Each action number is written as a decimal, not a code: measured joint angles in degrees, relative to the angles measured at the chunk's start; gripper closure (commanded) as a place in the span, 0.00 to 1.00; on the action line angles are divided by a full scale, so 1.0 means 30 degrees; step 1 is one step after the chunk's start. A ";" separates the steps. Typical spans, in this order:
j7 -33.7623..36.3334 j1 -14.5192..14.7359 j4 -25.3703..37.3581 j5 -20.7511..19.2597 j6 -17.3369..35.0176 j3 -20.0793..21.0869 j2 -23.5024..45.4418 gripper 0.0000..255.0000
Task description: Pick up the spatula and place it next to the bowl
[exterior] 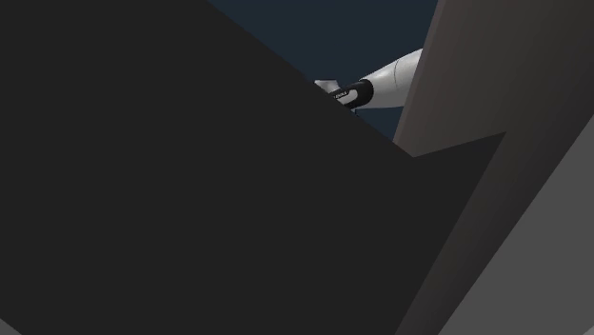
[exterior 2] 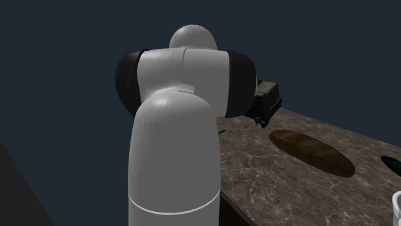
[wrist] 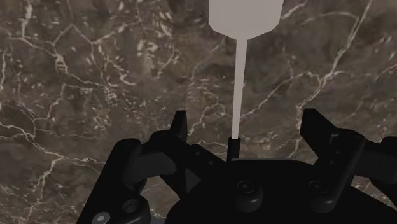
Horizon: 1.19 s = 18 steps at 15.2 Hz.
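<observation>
Wrist view: the all-black two-finger gripper [wrist: 247, 124] hangs over the dark brown, white-veined marble counter [wrist: 83, 83], fingers spread wide, clasping nothing. The pale grey spatula [wrist: 241, 70] lies flat on the stone. Its thin handle runs between the fingers and touches neither, and its broad blade points away. Second exterior view: the white arm [exterior 2: 173, 147] leans over that counter.

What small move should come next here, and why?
Probably shut the jaws: they stand open on either side of the thin handle of the pale spatula, not touching it, as it lies on the marble countertop.
</observation>
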 measured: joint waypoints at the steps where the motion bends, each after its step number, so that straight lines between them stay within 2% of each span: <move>1: 0.0192 -0.0072 0.0474 0.0029 -0.0002 -0.0104 0.0428 0.00; 9: 0.0510 -0.0119 0.0185 -0.0003 0.1480 -0.0221 0.1587 0.00; 15: 0.0498 -0.0136 0.0132 -0.0007 0.1641 -0.0231 0.1681 0.00; 16: 0.0498 -0.0136 0.0132 -0.0007 0.1641 -0.0231 0.1681 1.00; 18: 0.0498 -0.0136 0.0132 -0.0007 0.1641 -0.0231 0.1681 1.00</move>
